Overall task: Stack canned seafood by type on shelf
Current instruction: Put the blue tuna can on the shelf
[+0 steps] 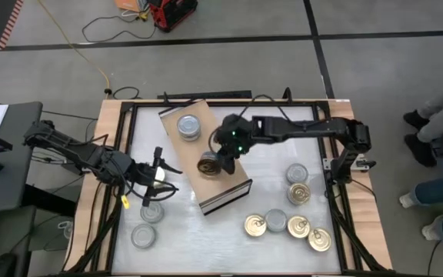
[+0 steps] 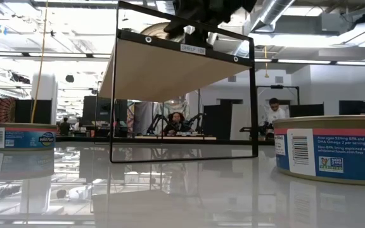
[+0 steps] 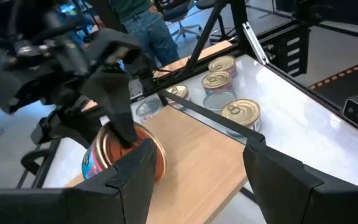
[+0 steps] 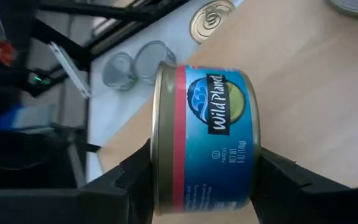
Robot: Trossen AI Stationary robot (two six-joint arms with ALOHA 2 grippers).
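The light-wood shelf [image 1: 206,146] lies slantwise in the middle of the table. A silver-topped tin [image 1: 188,127] stands on its far end. My right gripper [image 1: 215,160] is over the middle of the shelf, shut on a gold-topped tin [image 1: 208,165] with a blue label [image 4: 216,130]. My left gripper [image 1: 160,181] is open and empty, left of the shelf, above the table near two silver tins [image 1: 151,211]. The left wrist view shows my left gripper's own fingers [image 3: 278,180] spread apart, with the held tin [image 3: 126,155] beyond them. My right gripper pinches the tin between its two fingers, one finger on the gold top face [image 3: 120,134] and the other on the opposite flat end [image 4: 257,155]. The fingers slant down from the table's right. The tin is tilted on its edge over the shelf board. Whether it touches the board I cannot tell.
Several gold- and silver-topped tins [image 1: 287,223] stand at the table's near right, and two more [image 1: 297,183] stand a little farther back. Another silver tin [image 1: 143,235] is at the near left. People's legs [image 1: 437,154] show beyond the table's right edge.
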